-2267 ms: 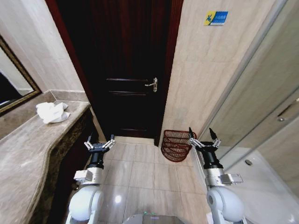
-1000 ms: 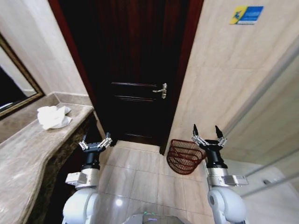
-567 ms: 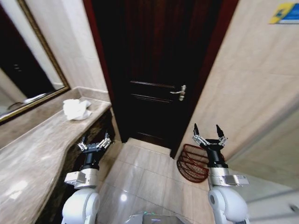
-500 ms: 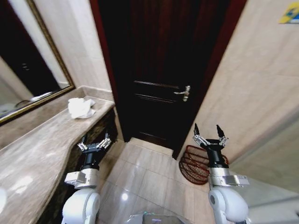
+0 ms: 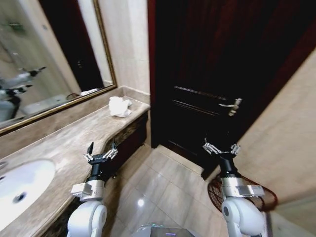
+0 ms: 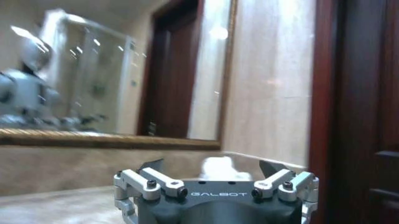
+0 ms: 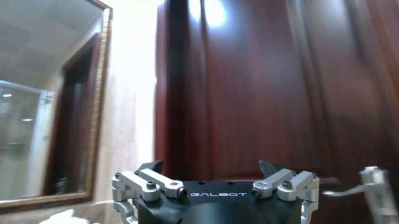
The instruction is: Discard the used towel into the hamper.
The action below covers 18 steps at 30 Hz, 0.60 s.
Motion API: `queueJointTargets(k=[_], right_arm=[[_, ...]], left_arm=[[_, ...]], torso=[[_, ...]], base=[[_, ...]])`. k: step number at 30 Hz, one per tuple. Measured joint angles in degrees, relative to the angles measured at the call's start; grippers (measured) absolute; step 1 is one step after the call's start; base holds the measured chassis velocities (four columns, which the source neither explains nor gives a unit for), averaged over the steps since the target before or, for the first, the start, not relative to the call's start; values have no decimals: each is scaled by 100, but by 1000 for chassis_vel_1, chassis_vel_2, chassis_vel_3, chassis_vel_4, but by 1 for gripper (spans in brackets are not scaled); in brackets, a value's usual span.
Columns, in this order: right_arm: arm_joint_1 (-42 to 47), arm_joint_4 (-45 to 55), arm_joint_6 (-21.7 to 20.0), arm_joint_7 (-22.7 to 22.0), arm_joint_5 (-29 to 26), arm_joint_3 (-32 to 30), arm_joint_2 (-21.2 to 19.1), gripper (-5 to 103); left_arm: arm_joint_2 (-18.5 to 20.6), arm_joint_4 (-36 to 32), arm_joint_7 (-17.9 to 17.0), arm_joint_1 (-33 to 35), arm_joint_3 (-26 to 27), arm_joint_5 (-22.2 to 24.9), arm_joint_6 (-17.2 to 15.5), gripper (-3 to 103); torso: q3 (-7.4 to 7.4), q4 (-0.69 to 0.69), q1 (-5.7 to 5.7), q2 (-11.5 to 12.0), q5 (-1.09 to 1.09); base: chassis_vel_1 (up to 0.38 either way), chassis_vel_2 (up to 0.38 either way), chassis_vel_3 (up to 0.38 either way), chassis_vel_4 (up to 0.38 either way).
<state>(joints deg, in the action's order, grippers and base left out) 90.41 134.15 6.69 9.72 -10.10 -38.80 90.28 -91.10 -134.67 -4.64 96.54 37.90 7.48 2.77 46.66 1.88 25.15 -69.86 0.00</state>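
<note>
The used towel (image 5: 120, 106) is a crumpled white heap at the far end of the marble counter (image 5: 59, 143), under the mirror. The left wrist view shows the towel (image 6: 219, 168) beyond the fingertips. The hamper (image 5: 216, 191), dark reddish-brown wicker, stands on the floor at the lower right, mostly hidden behind my right arm. My left gripper (image 5: 100, 148) is held about level, pointing forward, beside the counter's front edge, open and holding nothing, far short of the towel. My right gripper (image 5: 220, 145) is also roughly level and open in front of the door, above the hamper.
A dark wooden door (image 5: 217, 74) with a metal handle (image 5: 230, 105) fills the wall ahead. A white sink (image 5: 19, 185) is set in the counter at the near left, and a gold-framed mirror (image 5: 49, 59) hangs above it. Tiled floor (image 5: 168, 187) lies open between counter and hamper.
The whole picture has swung left: mirror and sink have come into view, the door and hamper have slid right. Both arms keep the same raised, open pose.
</note>
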Motion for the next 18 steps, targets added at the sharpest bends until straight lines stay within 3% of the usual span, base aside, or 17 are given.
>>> queueJointTargets(k=[8,18], right_arm=[[-33,-19,27,126,20,-82,-32,100],[-14,-23,170,219,48,-38,-20,100]], left_arm=[[-49,171,-120,-39,-10,-291,82,99],[-34,222,-164,-71,-14,-258,97,99]], torso=[[0,-2,-1,0,0],[1,-2,0,0,0]], base=[[32,37,30,36],[-134,117,134,-121]])
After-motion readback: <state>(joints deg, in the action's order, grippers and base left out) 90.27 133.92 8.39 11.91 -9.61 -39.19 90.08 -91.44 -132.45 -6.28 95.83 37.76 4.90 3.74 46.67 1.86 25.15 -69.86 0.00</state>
